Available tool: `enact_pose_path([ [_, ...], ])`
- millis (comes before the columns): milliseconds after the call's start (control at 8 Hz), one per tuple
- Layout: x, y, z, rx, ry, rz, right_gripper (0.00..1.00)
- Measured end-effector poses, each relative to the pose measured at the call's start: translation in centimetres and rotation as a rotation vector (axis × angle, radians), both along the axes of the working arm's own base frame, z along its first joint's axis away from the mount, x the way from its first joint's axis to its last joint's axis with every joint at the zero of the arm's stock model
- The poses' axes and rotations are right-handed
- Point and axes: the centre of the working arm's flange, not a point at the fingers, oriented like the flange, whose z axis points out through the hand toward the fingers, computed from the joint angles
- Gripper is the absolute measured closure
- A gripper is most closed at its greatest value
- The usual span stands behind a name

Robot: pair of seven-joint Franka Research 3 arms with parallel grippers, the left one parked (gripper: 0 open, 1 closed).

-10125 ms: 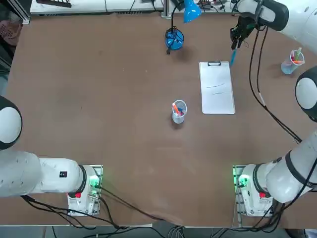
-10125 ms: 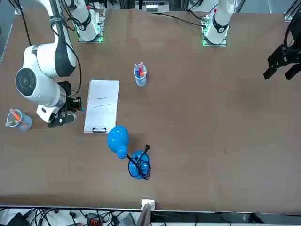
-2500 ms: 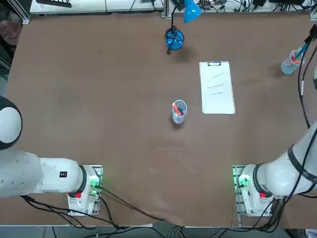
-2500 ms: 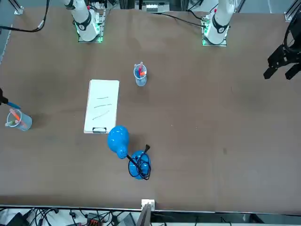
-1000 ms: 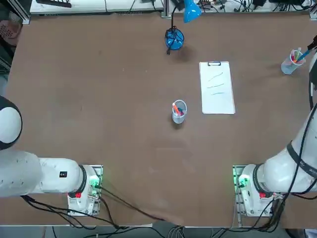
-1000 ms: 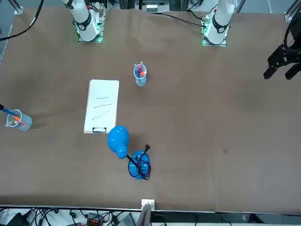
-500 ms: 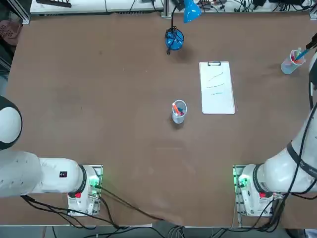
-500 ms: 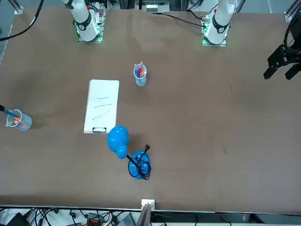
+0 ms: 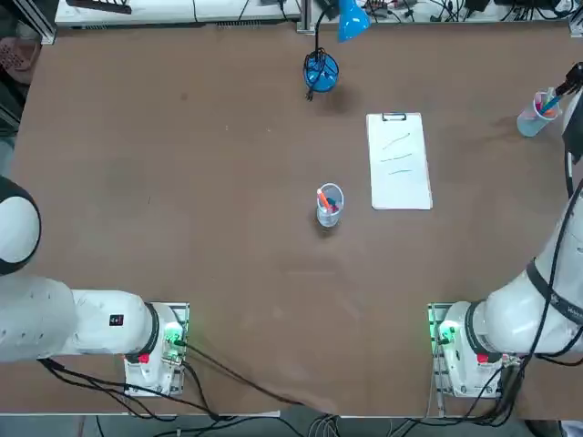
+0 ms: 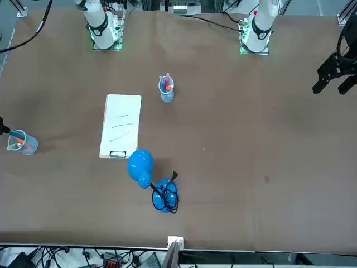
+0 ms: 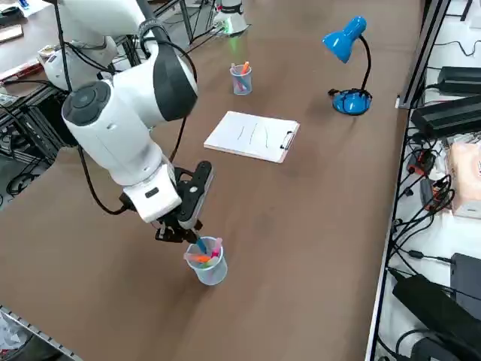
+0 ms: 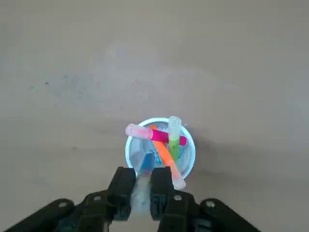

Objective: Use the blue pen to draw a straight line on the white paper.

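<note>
My right gripper (image 12: 141,182) hangs just above a clear plastic cup (image 12: 189,153) near the table's right edge, shut on the blue pen (image 12: 143,167). The pen's lower end reaches down inside the cup, among an orange, a pink and a green pen. From the right side view the gripper (image 11: 183,230) sits tilted over the cup (image 11: 208,268), with the blue pen (image 11: 201,246) poking into it. The white paper (image 9: 399,162) lies flat well away toward the table's middle, clip at its far short edge, with thin strokes on it.
A second cup of pens (image 9: 329,204) stands left of the paper. The blue desk lamp (image 9: 321,71) sits at the far edge. The table's far edge runs well away from the cup (image 9: 532,117), with cables and boxes beyond.
The blue pen has gone from beside the paper into the cup, carried over by my gripper. The paper and its strokes are unchanged.
</note>
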Motion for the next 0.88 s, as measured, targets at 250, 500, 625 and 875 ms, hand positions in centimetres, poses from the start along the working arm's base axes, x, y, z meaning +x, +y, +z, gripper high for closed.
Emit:
enact_pose_path([
  [250, 0.3, 0.2, -0.5, 0.001, 0.005, 0.004, 0.63],
  [500, 1.8, 0.7, 1.3, -0.015, -0.027, -0.004, 0.22],
  [625, 2.7, 1.0, 2.7, -0.026, -0.048, -0.012, 0.04],
  [875, 4.2, 2.5, 5.8, 0.000, -0.055, -0.037, 0.00],
])
